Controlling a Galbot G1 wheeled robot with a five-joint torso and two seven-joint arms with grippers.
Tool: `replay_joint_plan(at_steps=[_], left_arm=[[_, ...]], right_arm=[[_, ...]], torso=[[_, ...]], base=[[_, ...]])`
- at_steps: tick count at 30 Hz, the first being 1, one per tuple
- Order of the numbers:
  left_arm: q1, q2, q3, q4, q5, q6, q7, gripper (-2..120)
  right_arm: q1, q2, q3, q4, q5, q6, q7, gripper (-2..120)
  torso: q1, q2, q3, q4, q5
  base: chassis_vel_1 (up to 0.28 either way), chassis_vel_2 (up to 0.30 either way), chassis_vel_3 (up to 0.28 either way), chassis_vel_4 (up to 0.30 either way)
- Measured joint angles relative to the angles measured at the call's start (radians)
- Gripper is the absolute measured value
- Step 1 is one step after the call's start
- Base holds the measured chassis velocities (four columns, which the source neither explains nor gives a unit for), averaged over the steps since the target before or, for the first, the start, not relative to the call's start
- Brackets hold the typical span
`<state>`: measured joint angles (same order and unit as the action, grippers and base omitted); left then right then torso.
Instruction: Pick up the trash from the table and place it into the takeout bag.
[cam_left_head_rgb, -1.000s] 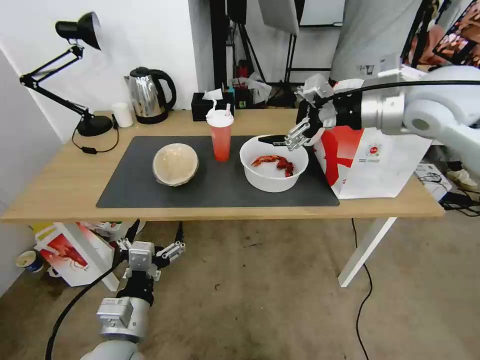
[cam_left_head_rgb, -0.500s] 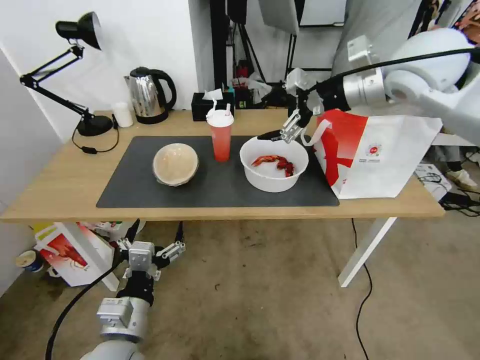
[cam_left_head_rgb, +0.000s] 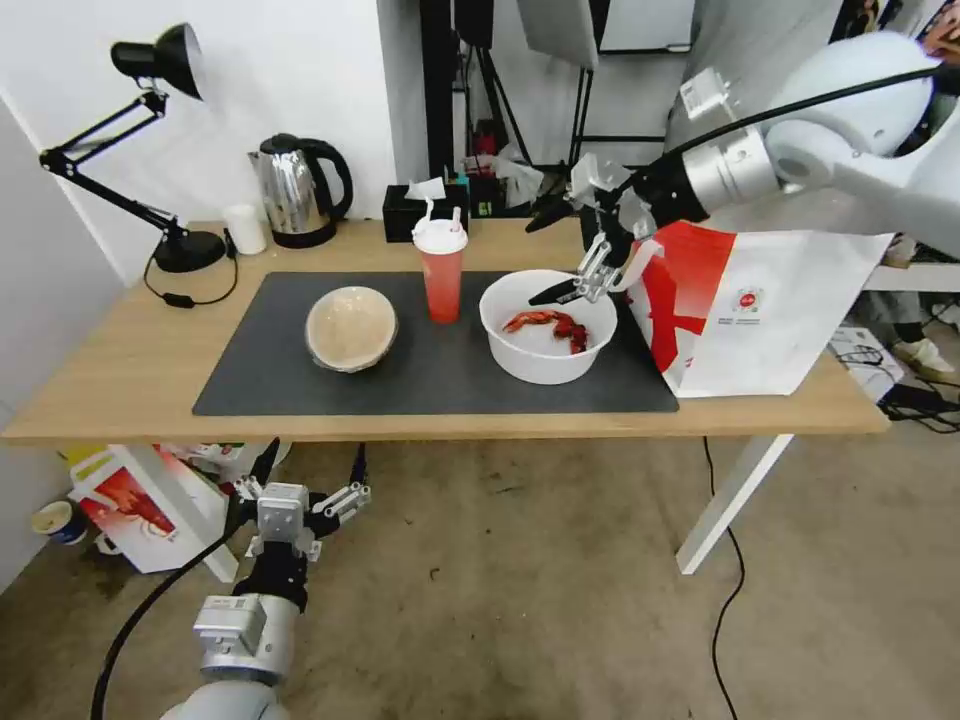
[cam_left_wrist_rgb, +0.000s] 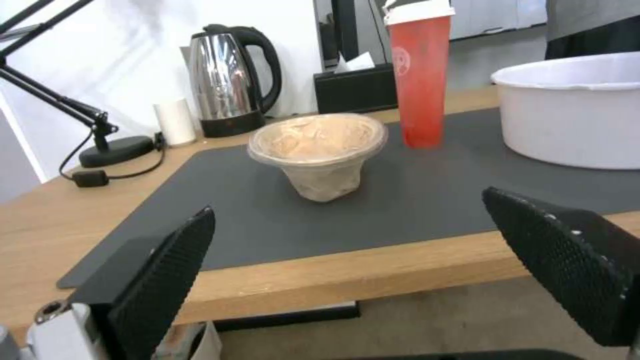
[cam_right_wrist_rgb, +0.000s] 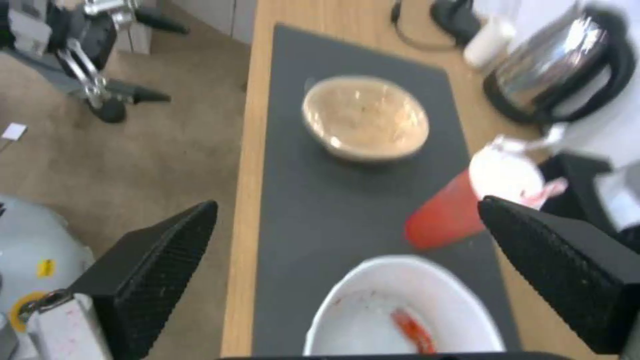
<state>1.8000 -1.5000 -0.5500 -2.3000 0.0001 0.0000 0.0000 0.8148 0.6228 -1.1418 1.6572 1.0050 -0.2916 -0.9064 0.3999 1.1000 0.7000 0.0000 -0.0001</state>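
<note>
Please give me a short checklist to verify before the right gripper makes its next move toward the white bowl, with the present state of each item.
1. Right gripper fingers open above the far rim of the white bowl: ok.
2. Right gripper holds nothing: ok.
3. White bowl upright on the dark mat, shellfish scraps inside: ok.
4. Red drink cup stands apart from the bowl: ok.
5. Takeout bag mouth open to receive the bowl: cannot tell.
6. Left gripper parked low, in front of the table edge, fingers open: ok.
</note>
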Motion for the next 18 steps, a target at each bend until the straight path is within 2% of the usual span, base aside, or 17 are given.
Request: replay_joint_plan(at_steps=[4, 7, 8, 12, 18], left_arm=[[0.000, 0.000, 0.000, 0.000, 0.000, 0.000, 0.000, 100], [0.000, 0.000, 0.000, 0.000, 0.000, 0.000, 0.000, 100], [0.000, 0.000, 0.000, 0.000, 0.000, 0.000, 0.000, 100], [0.000, 0.000, 0.000, 0.000, 0.000, 0.000, 0.000, 100], [0.000, 0.000, 0.000, 0.000, 0.000, 0.000, 0.000, 100]], right_arm=[[0.000, -0.021, 0.001, 0.004, 0.045, 0.025, 0.044, 100], [0.004, -0.089, 0.030, 0.026, 0.088, -0.049, 0.054, 100], [0.004, -0.089, 0.030, 0.026, 0.088, -0.049, 0.054, 100], [0.031, -0.146, 0.030, 0.037, 0.060, -0.138, -0.072, 100], [0.047, -0.156, -0.014, 0.055, 0.041, -0.144, -0.106, 100]], torso=[[0.000, 0.000, 0.000, 0.0003, 0.0000], [0.000, 0.000, 0.000, -0.0003, 0.0003], [0.000, 0.000, 0.000, -0.0003, 0.0003], [0.000, 0.000, 0.000, -0.0004, 0.0003], [0.000, 0.000, 0.000, 0.0001, 0.0002]], base=[[0.000, 0.000, 0.000, 0.000], [0.000, 0.000, 0.000, 0.000], [0.000, 0.000, 0.000, 0.000], [0.000, 0.000, 0.000, 0.000], [0.000, 0.000, 0.000, 0.000]])
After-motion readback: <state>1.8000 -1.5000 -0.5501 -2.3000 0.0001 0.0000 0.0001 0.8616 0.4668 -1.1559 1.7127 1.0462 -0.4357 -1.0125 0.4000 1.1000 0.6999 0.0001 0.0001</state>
